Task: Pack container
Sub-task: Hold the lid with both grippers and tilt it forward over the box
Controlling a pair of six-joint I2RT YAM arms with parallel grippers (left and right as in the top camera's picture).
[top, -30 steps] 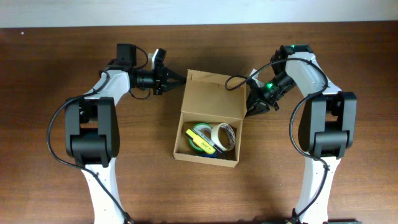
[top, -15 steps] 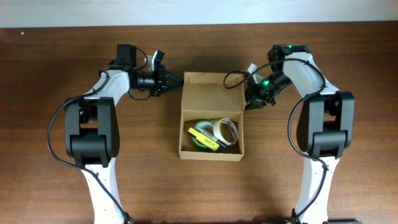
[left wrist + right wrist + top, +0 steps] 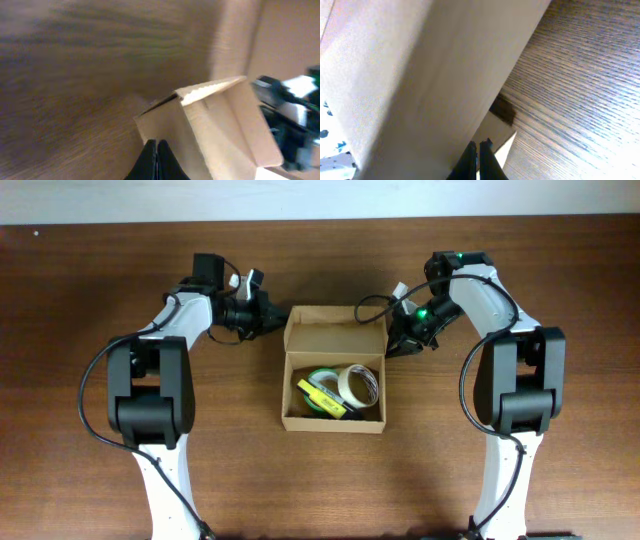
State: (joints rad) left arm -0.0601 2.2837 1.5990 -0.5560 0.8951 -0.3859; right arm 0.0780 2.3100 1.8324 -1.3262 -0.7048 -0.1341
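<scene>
The tan cardboard container sits mid-table with its flap lid hinged at the far side and tilted up. Inside lie a green tape roll, a white tape roll and a yellow-and-black item. My left gripper is shut, its tips at the lid's left edge; the left wrist view shows the shut tips against the cardboard. My right gripper is shut at the lid's right edge; its tips rest against the cardboard.
The brown wooden table surrounds the box. Both arm bases stand at the near left and near right. A cable loops from the right arm above the lid's right corner.
The box has turned from skewed to square and shifted slightly. Both grippers have moved slightly to the left, and the lid looks shorter from above, so it has tilted up.
</scene>
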